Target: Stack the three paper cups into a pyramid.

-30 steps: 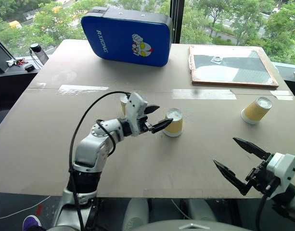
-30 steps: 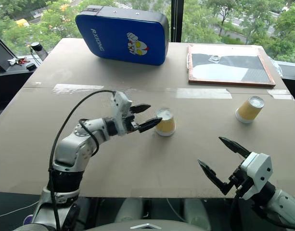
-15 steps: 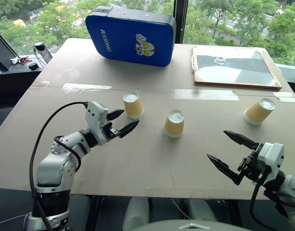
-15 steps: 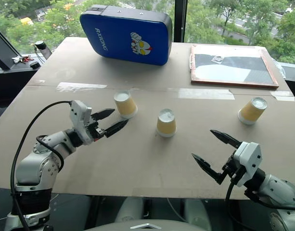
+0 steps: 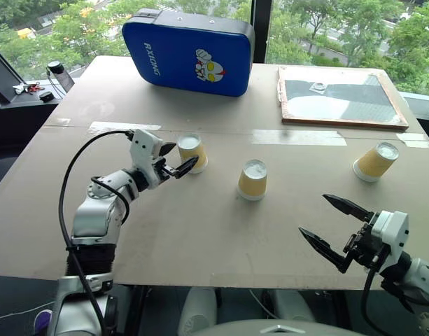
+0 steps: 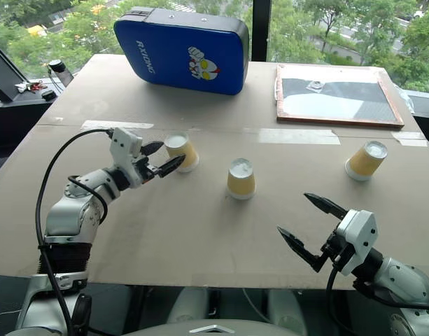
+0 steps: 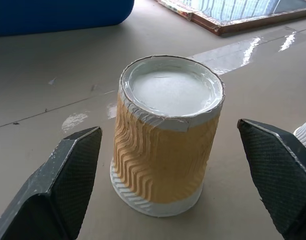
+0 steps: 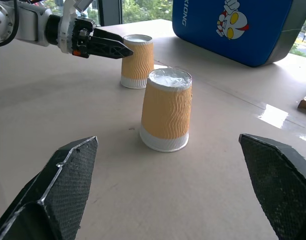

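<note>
Three yellow-tan paper cups stand upside down and apart on the table: a left cup (image 5: 191, 152), a middle cup (image 5: 252, 179) and a right cup (image 5: 376, 160) tilted near the right edge. My left gripper (image 5: 178, 158) is open and level, with a finger on each side of the left cup (image 7: 165, 150) and a gap on both sides. My right gripper (image 5: 313, 214) hangs open near the table's front edge, pointing toward the middle cup (image 8: 166, 110), well short of it.
A blue pad (image 5: 190, 50) stands at the back of the table. A wood-framed board (image 5: 340, 94) lies at the back right. Shiny tape strips (image 5: 298, 137) cross the tabletop. Small dark items (image 5: 53, 70) sit on a ledge at far left.
My left gripper left the middle cup, swung left and then moved forward around the left cup, staying open. The right gripper has barely moved. The view shifted slightly.
</note>
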